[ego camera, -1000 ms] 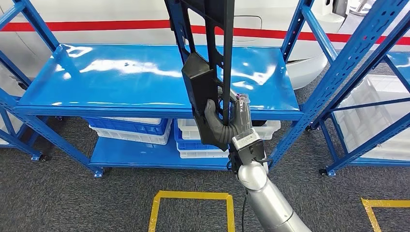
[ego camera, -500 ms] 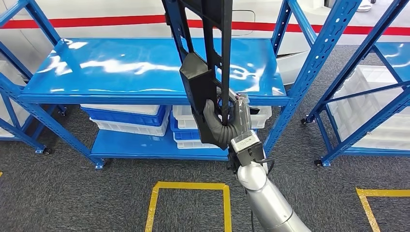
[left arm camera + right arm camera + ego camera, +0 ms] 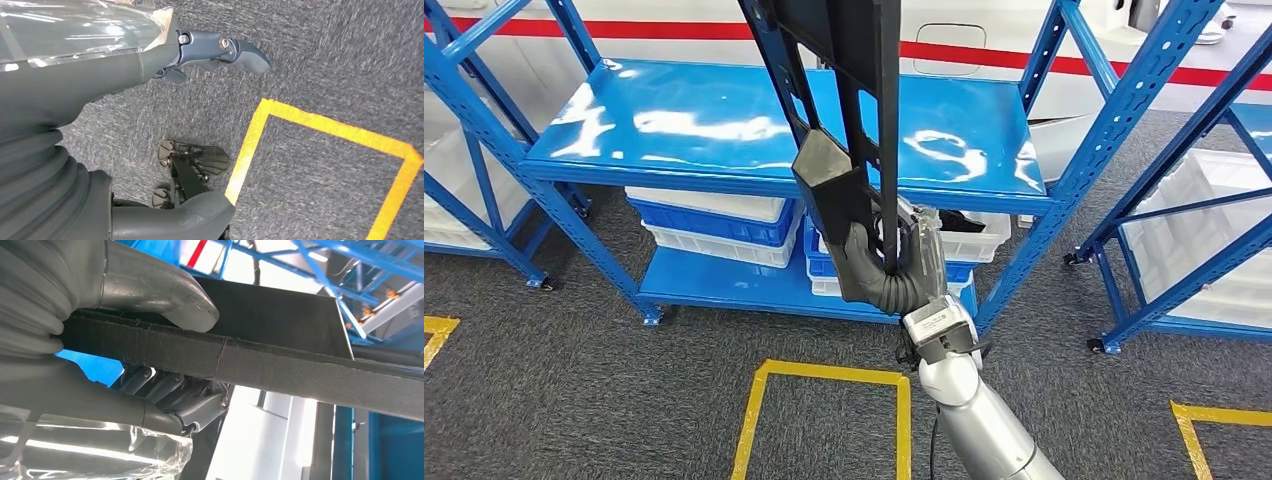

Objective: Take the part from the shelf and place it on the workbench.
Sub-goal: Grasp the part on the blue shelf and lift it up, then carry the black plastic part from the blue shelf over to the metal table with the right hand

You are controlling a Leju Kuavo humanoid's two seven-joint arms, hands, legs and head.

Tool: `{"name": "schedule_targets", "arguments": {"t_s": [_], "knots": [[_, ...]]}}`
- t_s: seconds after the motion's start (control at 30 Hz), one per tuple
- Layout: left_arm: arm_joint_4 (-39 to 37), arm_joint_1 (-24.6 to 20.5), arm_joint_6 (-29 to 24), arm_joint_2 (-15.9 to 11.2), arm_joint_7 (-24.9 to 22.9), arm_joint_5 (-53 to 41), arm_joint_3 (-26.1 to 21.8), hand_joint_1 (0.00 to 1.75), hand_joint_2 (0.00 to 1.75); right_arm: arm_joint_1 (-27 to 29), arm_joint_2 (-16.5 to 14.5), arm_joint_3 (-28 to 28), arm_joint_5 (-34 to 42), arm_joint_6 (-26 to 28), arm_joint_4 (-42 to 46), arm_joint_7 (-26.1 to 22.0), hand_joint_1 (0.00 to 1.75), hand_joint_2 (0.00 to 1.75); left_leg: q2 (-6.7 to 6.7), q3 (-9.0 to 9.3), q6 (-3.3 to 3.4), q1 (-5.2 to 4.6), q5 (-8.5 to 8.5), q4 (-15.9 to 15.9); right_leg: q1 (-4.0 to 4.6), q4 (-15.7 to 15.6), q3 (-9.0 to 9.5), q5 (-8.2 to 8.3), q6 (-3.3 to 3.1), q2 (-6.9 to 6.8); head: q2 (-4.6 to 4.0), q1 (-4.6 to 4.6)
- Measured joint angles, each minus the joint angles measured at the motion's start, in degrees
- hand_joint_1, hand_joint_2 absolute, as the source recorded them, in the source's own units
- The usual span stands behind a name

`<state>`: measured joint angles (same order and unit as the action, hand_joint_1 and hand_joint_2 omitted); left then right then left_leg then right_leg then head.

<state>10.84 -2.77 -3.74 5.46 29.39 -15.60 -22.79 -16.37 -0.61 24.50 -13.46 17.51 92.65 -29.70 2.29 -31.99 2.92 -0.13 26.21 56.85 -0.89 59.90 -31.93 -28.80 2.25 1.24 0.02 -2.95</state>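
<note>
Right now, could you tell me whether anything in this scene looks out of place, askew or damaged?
Nothing looks damaged or spilled. The right hand grips the long black part by its lower end, so it stands tall and tilted in front of the blue shelf. The white and blue bins sit stacked beneath.

The long black part (image 3: 839, 110) stands upright in the right hand (image 3: 894, 265), crossing in front of the blue shelf (image 3: 724, 115), whose glossy top deck lies open on either side of it. Blue uprights (image 3: 1114, 120) flank that deck, and white and blue bins (image 3: 714, 220) crowd the space beneath. The left hand (image 3: 150, 55) hangs over carpet, apparently unobstructed beside yellow floor tape (image 3: 320, 125).
</note>
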Motion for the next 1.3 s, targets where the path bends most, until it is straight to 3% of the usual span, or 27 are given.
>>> {"name": "schedule_targets", "arguments": {"t_s": [0.07,0.13,0.2,0.3,0.33,0.37,0.4,0.47,0.53,0.57,0.63,0.7,0.73,0.8,0.87,0.9,0.93,1.0,1.07,1.13,1.2,1.23,1.3], "knots": [[0.0,0.0,0.0,0.0,0.1,0.0,0.0,0.0,1.75,0.1,0.1,0.2,0.0,0.0,0.1,0.0,1.75,1.75,0.5,-0.66,-0.56,-0.11,-0.18,0.4,0.1,-2.9,1.37,0.47,-0.63,0.58,0.0,0.02],[0.0,0.1,0.0,-0.1,0.1,-0.2,0.0,0.0,1.75,0.2,0.2,0.3,0.0,0.0,0.1,0.0,1.75,1.75,0.85,-1.12,-1.2,0.07,-0.38,0.5,-0.14,-3.0,1.24,0.94,-1.29,-0.12,0.0,0.02],[0.0,0.2,0.1,-0.2,0.1,-0.5,0.0,0.0,1.75,0.2,0.3,0.3,0.0,0.2,0.3,0.0,1.75,1.75,0.05,-2.1,-1.85,0.26,1.01,2.5,-0.61,-3.2,1.23,1.3,-1.95,-0.85,0.0,0.14],[0.0,0.1,0.1,-0.3,0.1,-1.0,0.0,0.0,1.75,0.5,0.5,0.3,0.0,0.4,0.6,-0.1,1.75,1.75,-1.67,-6.83,-2.96,0.73,6.46,12.8,-0.71,-3.3,1.07,1.45,-2.36,-2.17,0.0,0.39],[0.0,0.1,0.2,-0.4,0.1,-1.1,0.0,0.0,1.75,0.8,0.6,0.3,0.0,0.4,0.6,-0.1,1.75,1.75,-1.86,-8.31,-3.24,0.93,7.58,16.0,-0.69,-3.3,1.03,1.45,-2.36,-2.65,0.0,0.39],[0.0,0.2,0.2,-0.4,0.1,-1.1,0.0,0.0,1.75,1.2,0.7,0.3,0.0,0.5,0.6,-0.1,1.75,1.75,-2.01,-8.87,-3.45,1.13,7.57,17.3,-0.7,-3.3,1.01,1.45,-2.35,-3.15,0.0,0.4],[0.0,0.2,0.2,-0.4,0.1,-1.1,0.0,0.0,1.75,1.4,0.7,0.3,0.0,0.5,0.6,-0.1,1.75,1.75,-2.2,-8.2,-3.58,1.3,6.45,16.2,-0.75,-3.3,1.04,1.44,-2.33,-3.6,0.0,0.4],[0.0,0.2,0.2,-0.6,0.1,-1.1,0.0,0.0,1.75,1.7,0.8,0.3,0.0,0.5,0.7,-0.2,1.75,1.75,-3.52,-4.07,-3.67,1.57,2.55,8.3,-0.78,-3.3,1.19,1.42,-2.27,-4.37,0.0,0.39],[0.0,0.1,0.2,-0.6,0.2,-1.1,0.0,0.0,1.75,1.8,0.8,0.3,0.0,0.5,0.9,-0.3,1.75,1.75,-4.94,-0.89,-3.31,1.29,0.4,1.9,-0.36,-3.2,1.15,1.41,-1.9,-5.0,0.0,0.31],[0.0,0.0,0.1,-0.7,0.3,-1.1,0.0,0.0,1.75,1.9,0.8,0.3,0.0,0.5,1.0,-0.5,1.75,1.75,-5.18,-0.53,-2.99,1.06,0.25,0.8,-0.14,-3.2,1.09,1.42,-1.6,-5.33,0.0,0.24],[0.0,0.0,0.1,-0.7,0.6,-1.1,0.0,0.0,1.75,2.2,0.8,0.3,-0.2,0.5,1.1,-0.9,1.75,1.75,-4.27,-0.89,-2.12,0.7,0.05,0.6,0.11,-3.2,1.04,1.45,-0.83,-6.09,0.0,0.1],[0.0,0.1,-0.1,-0.7,0.9,-1.1,0.0,0.0,1.75,2.5,0.9,0.3,-0.6,0.5,1.3,-1.2,1.75,1.75,-3.35,-0.92,-1.08,0.66,-0.55,0.1,0.07,-1.9,0.35,0.43,-0.48,-5.28,0.0,0.07],[0.0,0.0,-0.2,-0.7,1.0,-1.2,0.0,0.0,1.75,2.5,0.9,0.3,-0.8,0.5,1.4,-1.3,1.75,1.75,-2.89,-0.92,-0.58,0.71,-0.87,-0.1,0.05,0.4,-0.75,-0.86,-0.64,-4.25,0.0,0.02],[0.0,-0.1,-0.4,-0.7,1.2,-1.3,0.0,0.0,1.75,2.9,1.0,0.2,-1.0,0.5,1.5,-1.4,1.75,1.75,-1.84,-1.25,0.02,0.66,-1.19,-0.2,-0.05,8.3,-4.39,-4.39,-1.31,-2.19,0.0,-0.04],[0.0,0.0,-0.4,-0.8,1.2,-1.5,0.0,0.0,1.75,3.5,1.1,0.2,-1.0,0.5,1.5,-1.5,1.75,1.75,-0.5,-1.48,0.21,0.5,-1.34,-0.2,0.01,14.0,-7.12,-6.15,-1.23,-1.56,0.0,-0.05],[0.0,0.0,-0.4,-0.8,1.3,-1.6,0.0,0.0,1.75,3.7,1.1,0.2,-1.0,0.5,1.5,-1.5,1.75,1.75,0.22,-1.52,0.22,0.41,-1.4,-0.1,0.04,13.6,-6.89,-5.61,-0.89,-1.42,0.0,-0.06],[0.0,0.0,-0.4,-0.8,1.3,-1.7,0.0,0.0,1.75,3.9,1.1,0.2,-1.0,0.4,1.6,-1.5,1.75,1.75,0.96,-1.54,0.19,0.34,-1.45,-0.1,0.06,10.7,-5.38,-4.17,-0.49,-1.14,0.0,-0.05],[0.0,0.0,-0.4,-0.7,1.3,-1.8,0.0,0.0,1.75,4.0,1.1,0.2,-1.0,0.4,1.7,-1.5,1.75,1.75,2.32,-1.65,-0.01,0.18,-1.46,0.3,0.07,2.2,-1.08,-0.98,-0.13,0.42,0.0,-0.03],[0.0,0.0,-0.4,-0.7,1.3,-1.8,0.0,0.0,1.75,4.0,1.1,0.2,-1.0,0.3,1.8,-1.6,1.75,1.75,3.3,-2.05,-0.47,0.04,-1.5,0.7,0.17,-2.3,1.12,0.38,-0.61,1.48,0.0,0.0],[0.0,0.1,-0.4,-0.7,1.3,-1.8,0.0,0.0,1.75,4.0,1.0,0.2,-1.0,0.1,1.9,-1.6,1.75,1.75,4.03,-2.57,-1.15,0.11,-1.76,0.8,0.15,-2.6,1.17,0.64,-1.33,0.86,0.0,0.02],[0.0,0.3,-0.5,-0.8,1.2,-1.8,0.0,0.0,1.75,4.0,0.8,0.1,-1.0,-0.2,2.0,-1.6,1.75,1.75,2.83,-3.13,-1.81,0.23,-1.22,1.6,-0.23,-2.8,1.17,1.02,-2.03,-0.09,0.0,0.08],[0.0,0.3,-0.5,-0.9,1.1,-1.8,-0.1,0.0,1.75,4.0,0.7,0.1,-1.0,-0.4,2.1,-1.6,1.75,1.75,1.43,-3.96,-2.18,0.29,0.02,3.4,-0.41,-2.9,1.21,1.15,-2.43,-0.64,0.0,0.19],[0.0,0.1,-0.5,-0.8,1.0,-1.7,-0.2,0.0,1.75,4.0,0.5,0.1,-1.1,-0.8,2.4,-1.7,1.75,1.75,-1.32,-7.13,-2.94,0.58,3.87,10.4,-0.34,-3.0,1.14,1.21,-2.93,-1.84,0.0,0.43]]}}
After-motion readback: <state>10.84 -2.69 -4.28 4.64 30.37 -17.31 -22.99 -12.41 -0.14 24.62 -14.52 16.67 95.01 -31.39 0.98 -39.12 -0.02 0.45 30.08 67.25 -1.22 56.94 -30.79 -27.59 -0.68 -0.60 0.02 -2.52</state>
